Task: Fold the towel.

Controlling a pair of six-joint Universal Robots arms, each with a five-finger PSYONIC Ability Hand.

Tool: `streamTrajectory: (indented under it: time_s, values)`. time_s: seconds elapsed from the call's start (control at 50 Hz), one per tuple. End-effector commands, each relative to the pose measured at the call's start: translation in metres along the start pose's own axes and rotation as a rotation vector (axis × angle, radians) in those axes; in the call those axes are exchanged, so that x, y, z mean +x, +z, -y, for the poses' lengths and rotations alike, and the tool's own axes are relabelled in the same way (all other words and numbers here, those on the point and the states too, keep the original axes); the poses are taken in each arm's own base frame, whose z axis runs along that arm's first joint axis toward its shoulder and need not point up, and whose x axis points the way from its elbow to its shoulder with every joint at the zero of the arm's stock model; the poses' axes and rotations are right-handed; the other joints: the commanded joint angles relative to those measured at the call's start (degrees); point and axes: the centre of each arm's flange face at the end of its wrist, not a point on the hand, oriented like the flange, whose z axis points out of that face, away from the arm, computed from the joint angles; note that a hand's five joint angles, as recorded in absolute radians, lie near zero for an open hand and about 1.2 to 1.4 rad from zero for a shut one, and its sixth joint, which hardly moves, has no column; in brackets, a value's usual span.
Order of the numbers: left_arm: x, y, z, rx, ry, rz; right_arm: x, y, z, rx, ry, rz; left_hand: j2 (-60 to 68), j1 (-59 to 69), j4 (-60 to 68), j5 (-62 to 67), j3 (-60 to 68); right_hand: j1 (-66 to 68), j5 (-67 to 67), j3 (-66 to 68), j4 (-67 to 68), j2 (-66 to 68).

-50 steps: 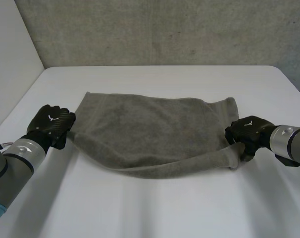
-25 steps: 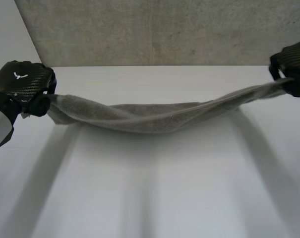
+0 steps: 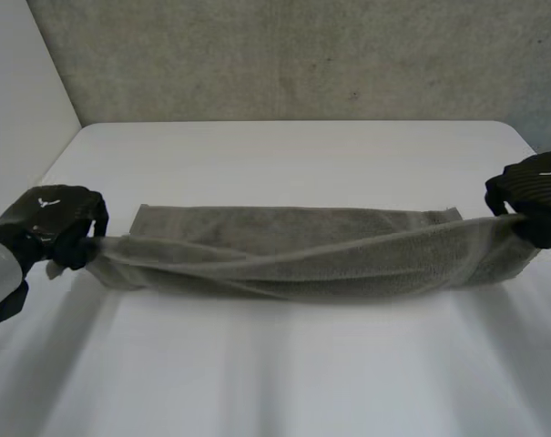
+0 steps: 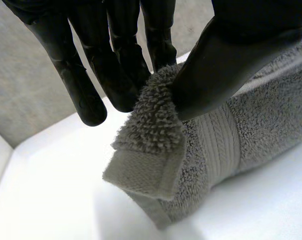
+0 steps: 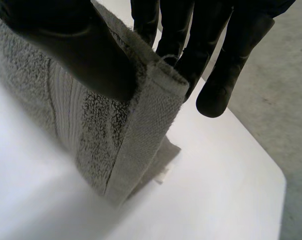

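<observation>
**Q:** Where is the towel for you just now?

**A:** The towel (image 3: 284, 259) runs in a long band from one of my hands to the other. My left hand (image 3: 49, 228) has one end and my right hand (image 3: 533, 196) the other. The middle sags between them onto the white table (image 3: 284, 373), and a flat layer lies just beyond the stretched edge.

**Q:** Are you really gripping it?

**A:** Yes, on both sides. In my left wrist view a corner of the cloth is pinched between my thumb (image 4: 225, 65) and my fingers (image 4: 128, 75), with the hem hanging below my fingertips. My right hand does the same: its thumb presses the end's hemmed edge against its fingers, and the cloth drops from there to the table under my palm.

**Q:** What has changed?

**A:** A second ago the towel lay spread out, with my hands low at its two near corners. Half a second ago I held it up, a thin sagging strip between raised hands. Now both hands have come down, and the towel rests doubled lengthwise, the held edge taut over the lower layer.
</observation>
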Motion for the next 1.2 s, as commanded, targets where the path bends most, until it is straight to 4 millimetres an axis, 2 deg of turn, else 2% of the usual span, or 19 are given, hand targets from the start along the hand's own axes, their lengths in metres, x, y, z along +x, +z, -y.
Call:
streamTrajectory:
  time_s: [0.02,0.06,0.12,0.18,0.24,0.34,0.5,0.68,0.74,0.76,0.78,0.8,0.82,0.84,0.86,0.88,1.06,1.1,1.2]
  values:
    - [0.009,0.039,-0.009,-0.042,-0.004,-0.092,0.011,0.034,-0.013,-0.001,0.038,0.001,3.56,7.95,2.04,5.33,2.78,4.06,3.19,3.58,3.39,3.82]
    - [0.006,0.061,-0.014,-0.057,-0.009,-0.103,0.012,0.052,-0.016,-0.002,0.062,0.009,3.56,7.95,2.04,5.33,2.78,4.06,3.19,3.58,3.39,3.82]
    - [0.006,0.071,-0.015,-0.06,-0.007,-0.111,0.012,0.063,-0.017,-0.004,0.069,0.008,3.56,7.95,2.04,5.33,2.78,4.06,3.19,3.58,3.39,3.82]
    - [-0.001,0.104,-0.02,-0.06,-0.006,-0.102,0.016,0.09,-0.022,-0.017,0.079,-0.023,3.56,7.95,2.04,5.33,2.78,4.06,3.19,3.58,3.39,3.82]
    - [-0.002,0.114,-0.021,-0.057,0.0,-0.097,0.017,0.1,-0.026,-0.021,0.085,-0.033,3.56,7.95,2.04,5.33,2.78,4.06,3.19,3.58,3.39,3.82]
    - [-0.007,0.153,-0.021,-0.028,0.031,-0.038,0.018,0.134,-0.032,0.005,0.109,-0.061,3.56,7.95,2.04,5.33,2.78,4.06,3.19,3.58,3.39,3.82]
    - [-0.011,0.183,-0.019,0.013,0.054,0.017,0.023,0.165,-0.035,0.036,0.118,-0.134,3.56,7.95,2.04,5.33,2.78,4.06,3.19,3.58,3.39,3.82]
    - [0.009,0.194,-0.018,0.041,0.073,-0.021,0.016,0.186,-0.037,0.051,0.122,-0.133,-3.48,0.91,-5.01,-1.72,-4.26,4.06,3.19,3.58,3.39,3.82]
    - [0.01,0.198,-0.018,0.051,0.075,-0.023,0.016,0.192,-0.038,0.06,0.13,-0.135,-13.24,-8.84,-14.76,-11.47,-14.02,4.06,3.19,3.58,3.39,3.82]
    - [0.011,0.199,-0.018,0.055,0.078,-0.023,0.016,0.196,-0.04,0.058,0.13,-0.143,-29.06,-24.66,-30.58,-27.29,-29.84,4.06,3.19,3.58,3.39,3.82]
    - [0.011,0.199,-0.018,0.055,0.078,-0.023,0.016,0.197,-0.04,0.058,0.13,-0.143,-29.22,-24.82,-30.74,-27.45,-30.0,4.06,3.19,3.58,3.39,3.82]
    - [0.011,0.201,-0.018,0.056,0.079,-0.021,0.016,0.2,-0.041,0.057,0.129,-0.155,-56.7,-52.3,-58.22,-54.93,-57.47,4.06,3.19,3.58,3.39,3.82]
    - [0.012,0.202,-0.018,0.058,0.079,-0.022,0.016,0.203,-0.042,0.045,0.129,-0.171,-66.13,-61.74,-67.65,-64.36,-66.91,-14.53,-15.4,-15.01,-15.2,-14.77]
    - [0.012,0.202,-0.018,0.058,0.079,-0.022,0.016,0.203,-0.042,0.045,0.129,-0.171,-66.22,-61.83,-67.75,-64.46,-67.0,-14.72,-15.59,-15.19,-15.39,-14.96]
    - [0.012,0.202,-0.019,0.058,0.079,-0.022,0.017,0.204,-0.044,0.032,0.128,-0.191,-66.23,-61.83,-67.75,-64.46,-67.0,-56.69,-57.56,-57.16,-57.35,-56.92]
    - [0.011,0.201,-0.017,0.059,0.081,-0.02,0.018,0.205,-0.044,0.023,0.127,-0.204,-66.23,-61.83,-67.75,-64.46,-67.0,-65.94,-66.81,-66.42,-66.61,-66.18]
    - [0.009,0.193,-0.002,0.082,0.088,-0.012,0.031,0.194,-0.027,0.064,0.132,-0.243,-66.23,-61.83,-67.75,-64.46,-67.0,-65.94,-66.81,-66.42,-66.61,-66.18]
    - [0.006,0.184,0.007,0.088,0.09,-0.007,0.043,0.181,-0.008,0.109,0.15,-0.272,-66.06,-61.66,-67.58,-64.29,-66.84,-65.94,-66.81,-66.42,-66.61,-66.18]
    - [0.003,0.165,0.017,0.085,0.093,0.002,0.054,0.158,0.016,0.162,0.16,-0.306,-65.72,-61.33,-67.24,-63.96,-66.5,-65.94,-66.81,-66.42,-66.61,-66.18]
